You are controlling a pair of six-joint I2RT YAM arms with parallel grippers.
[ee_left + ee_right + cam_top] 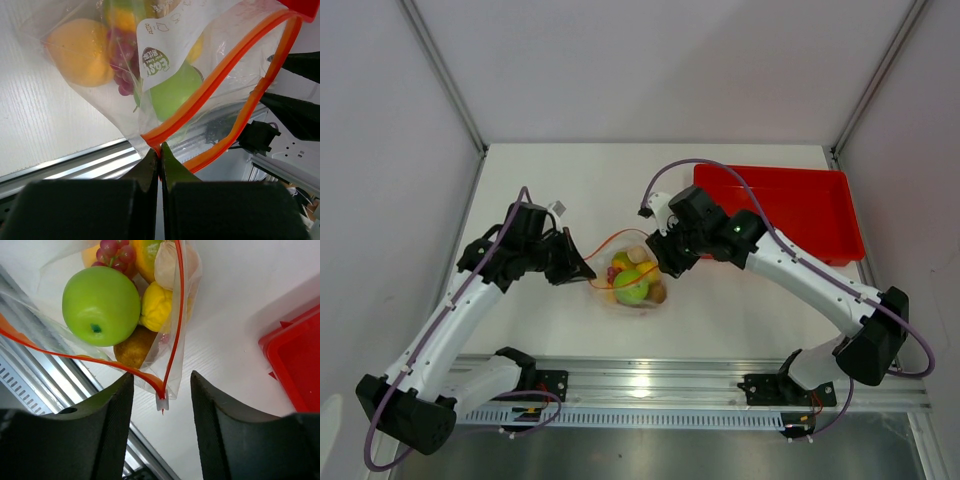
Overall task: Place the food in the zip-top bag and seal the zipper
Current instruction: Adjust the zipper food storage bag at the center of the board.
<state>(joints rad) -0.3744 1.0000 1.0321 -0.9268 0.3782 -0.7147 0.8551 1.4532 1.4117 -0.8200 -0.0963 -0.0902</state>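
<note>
The clear zip-top bag lies mid-table with the food inside: green apple, purple grapes, a yellow fruit, a brown fruit and an orange fruit. Its orange-red zipper gapes open in a loop. My left gripper is shut on the zipper's left end. My right gripper is open, its jaws standing either side of the white slider at the zipper's other end, not touching it.
A red tray sits at the back right, behind the right arm. The metal rail runs along the table's near edge, just in front of the bag. White walls enclose the table.
</note>
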